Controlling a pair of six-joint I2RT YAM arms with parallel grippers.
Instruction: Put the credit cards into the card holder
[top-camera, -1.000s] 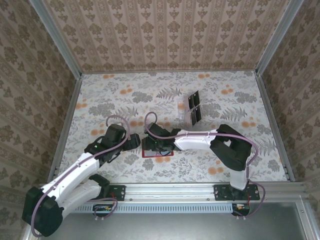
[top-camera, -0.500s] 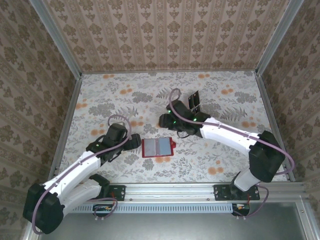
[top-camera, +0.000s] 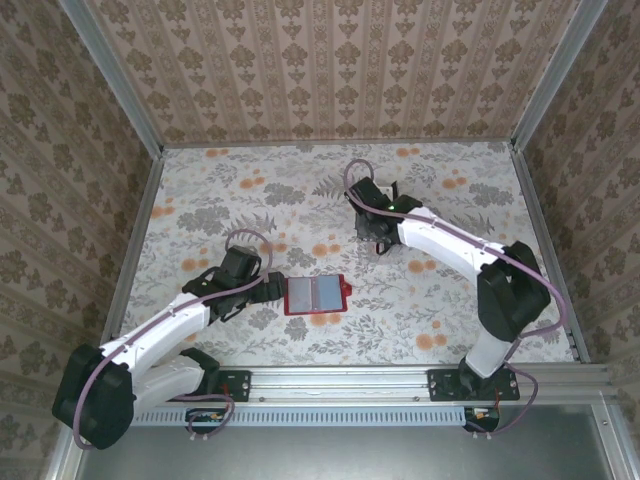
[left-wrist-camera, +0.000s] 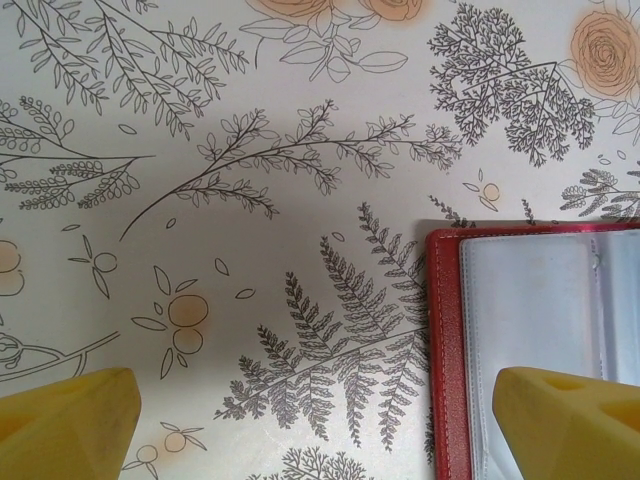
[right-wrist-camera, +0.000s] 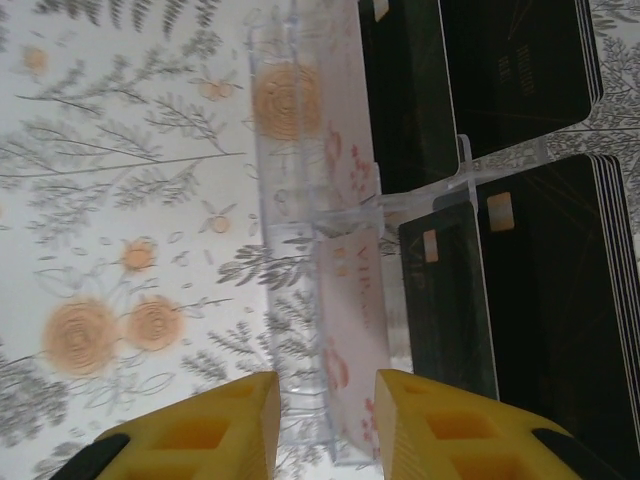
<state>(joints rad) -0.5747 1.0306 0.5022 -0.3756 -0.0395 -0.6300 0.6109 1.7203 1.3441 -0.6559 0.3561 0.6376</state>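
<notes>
Credit cards (right-wrist-camera: 560, 320): near-black, in stacks leaning in the compartments of a clear plastic rack (right-wrist-camera: 330, 250), far right of the table's middle. Long edges run up and down the right wrist picture, faces tilted toward the camera, small gold chips toward the upper edges. Exact heading on the table not readable from above, with the right arm across the rack.

Card holder (top-camera: 315, 296): red, lying open and flat at near centre, pale inside up. Long axis left to right, snap tab on the right edge pointing right. In the same spot as a second ago, but then covered by the right gripper and now fully bare.

Right gripper (right-wrist-camera: 325, 430): a second ago down on the card holder, half a second ago midway, now out at the rack on a long reach to the far side. Yellow fingers (right-wrist-camera: 200, 435) drawn much closer together than before, with a slim gap and a clear edge of the rack between them. Cannot tell whether pressing on it; a pale card with pink print shows between them.

Left gripper (left-wrist-camera: 320, 430): spread wide and holding nothing, low over the floral table (top-camera: 200, 200), just beside the card holder's left edge, one fingertip over its red border. Much the same place as a second ago, with only a slight shift of the arm behind it.
</notes>
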